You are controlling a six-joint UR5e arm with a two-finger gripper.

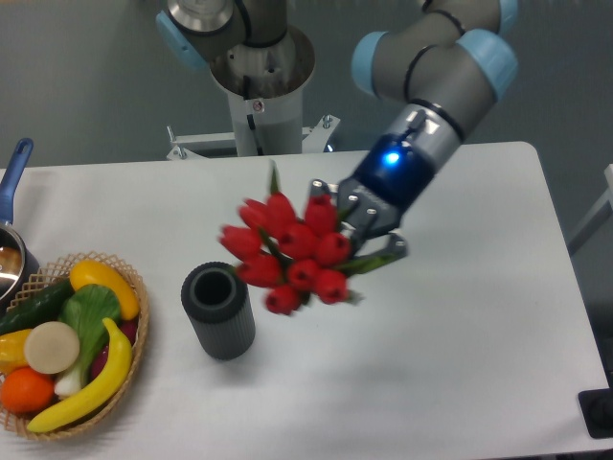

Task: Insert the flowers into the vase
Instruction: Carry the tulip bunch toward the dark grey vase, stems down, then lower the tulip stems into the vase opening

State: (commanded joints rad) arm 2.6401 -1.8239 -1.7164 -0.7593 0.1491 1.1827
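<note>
The black two-finger gripper is closed around the bunch of red tulip buds with green leaves — the grip point itself seems hidden behind the blooms. The flowers hang above the white table, just right of the dark grey ribbed cylindrical vase, which stands upright — mouth open.

Fruit basket; blue-handled pot
</note>
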